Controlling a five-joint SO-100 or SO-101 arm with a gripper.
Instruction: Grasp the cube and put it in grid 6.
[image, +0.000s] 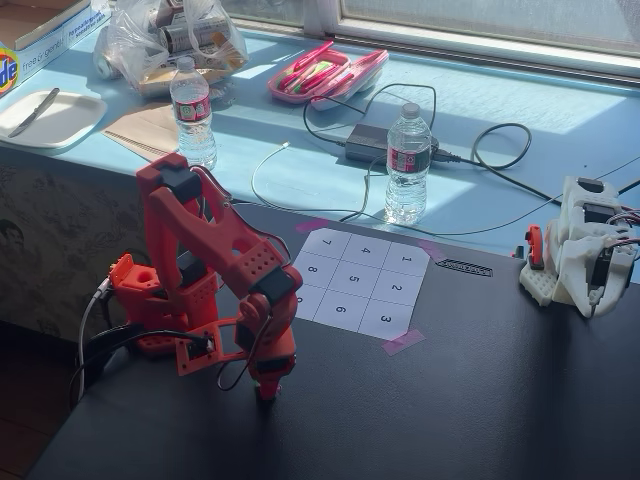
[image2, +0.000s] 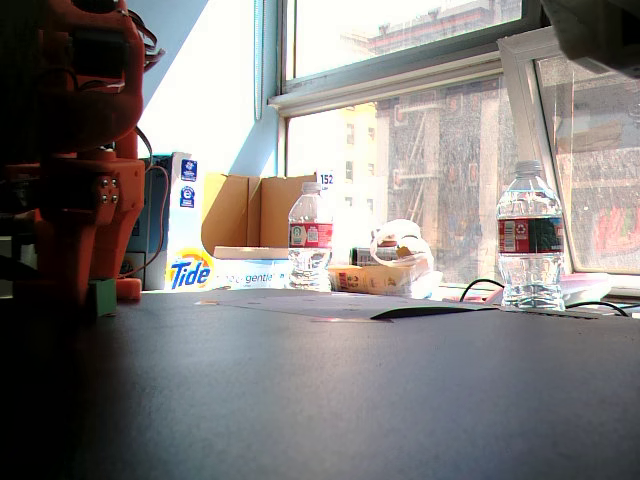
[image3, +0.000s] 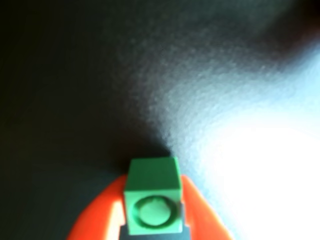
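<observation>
The green cube (image3: 152, 197) with a dark ring mark sits between the two orange fingers (image3: 100, 220) of my gripper (image3: 153, 180), which is shut on it, low over the black table. In a fixed view the cube (image2: 100, 298) shows at the foot of the red arm, about at table level. In a fixed view from above, my gripper (image: 266, 392) points down at the table, in front and to the left of the white paper sheet, and hides the cube. Grid 6 (image: 340, 310) is the middle cell of the sheet's near row, to the right of the gripper and behind it.
Two water bottles (image: 193, 110) (image: 408, 160) stand behind the sheet on the blue sill, with cables and a power brick (image: 366, 142). A white arm (image: 585, 250) stands at the table's right edge. The red arm's base (image: 150, 300) is at the left.
</observation>
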